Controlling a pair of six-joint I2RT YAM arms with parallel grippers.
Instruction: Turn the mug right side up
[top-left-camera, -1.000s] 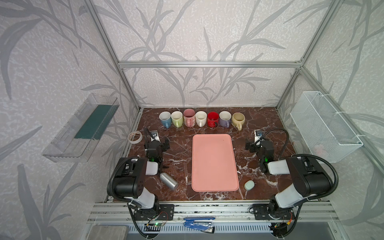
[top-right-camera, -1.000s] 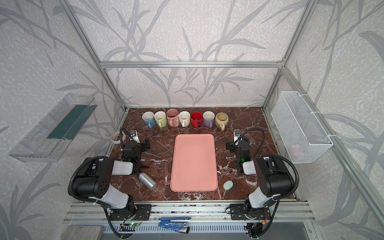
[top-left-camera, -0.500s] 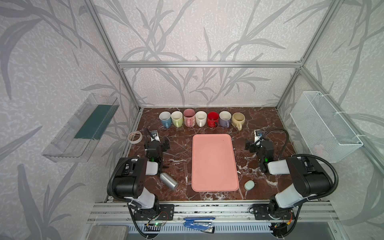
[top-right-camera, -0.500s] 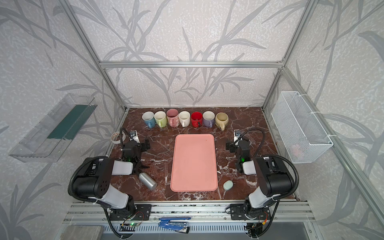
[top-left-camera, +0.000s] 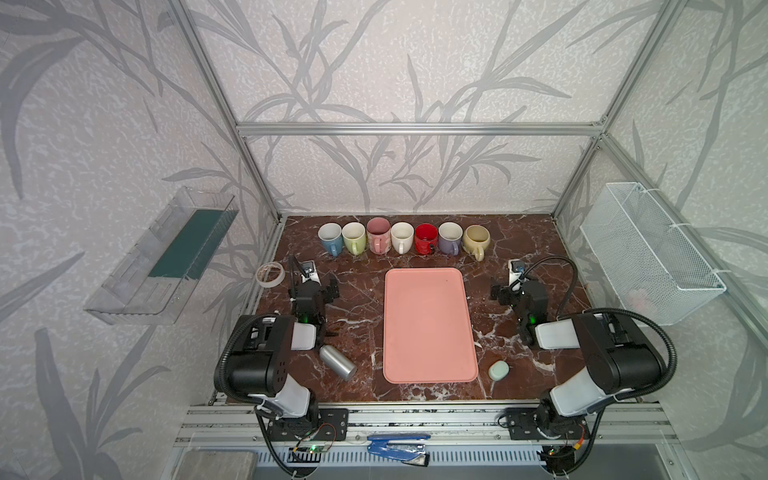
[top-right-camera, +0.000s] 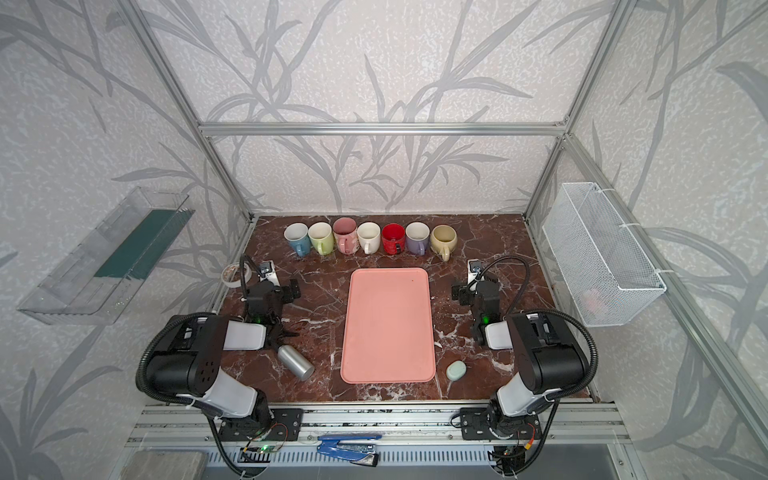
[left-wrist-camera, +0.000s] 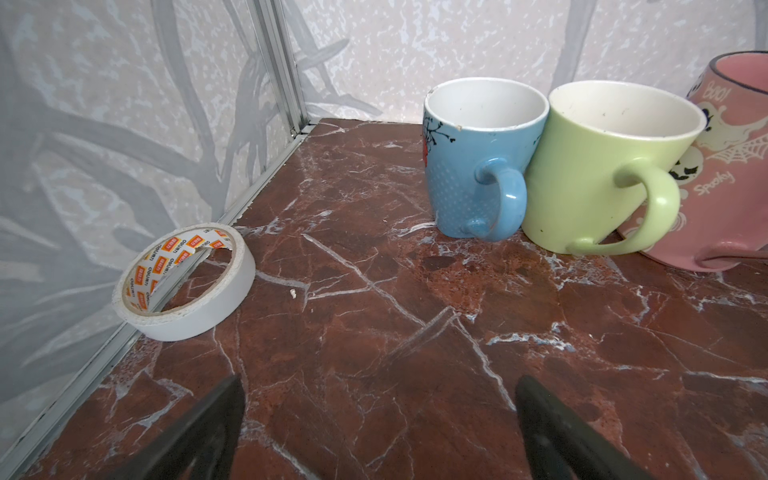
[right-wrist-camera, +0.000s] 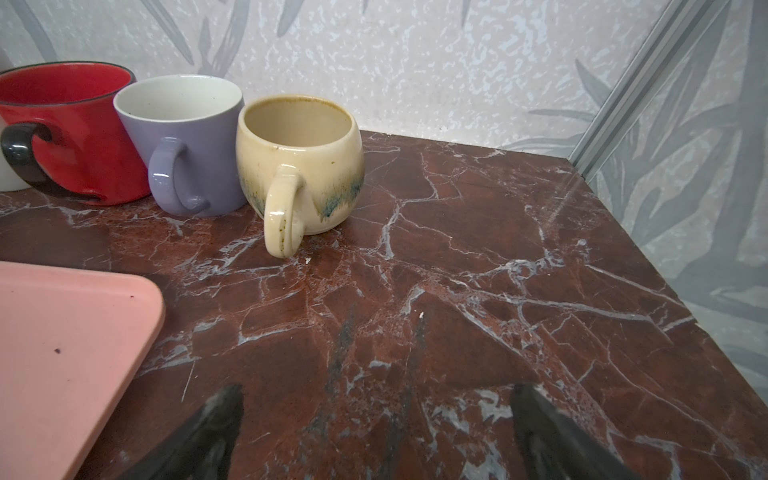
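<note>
Several mugs stand in a row at the back of the marble table, all mouth up with handles toward me: blue (top-left-camera: 330, 239), green (top-left-camera: 354, 237), pink (top-left-camera: 378, 235), white (top-left-camera: 401, 237), red (top-left-camera: 425, 237), purple (top-left-camera: 449, 237) and beige (top-left-camera: 476, 240). I see no overturned mug in any view. My left gripper (top-left-camera: 313, 286) (left-wrist-camera: 379, 386) rests low near the table's left side, open and empty, facing the blue mug (left-wrist-camera: 478, 166). My right gripper (top-left-camera: 515, 291) (right-wrist-camera: 378, 392) sits on the right side, open and empty, facing the beige mug (right-wrist-camera: 299, 166).
A pink tray (top-left-camera: 428, 324) lies in the middle between the arms. A metal cylinder (top-left-camera: 337, 361) lies on its side by the left arm. A tape roll (top-left-camera: 270, 274) sits at the left edge, a small green object (top-left-camera: 498, 370) front right. A wire basket (top-left-camera: 648, 249) hangs on the right wall.
</note>
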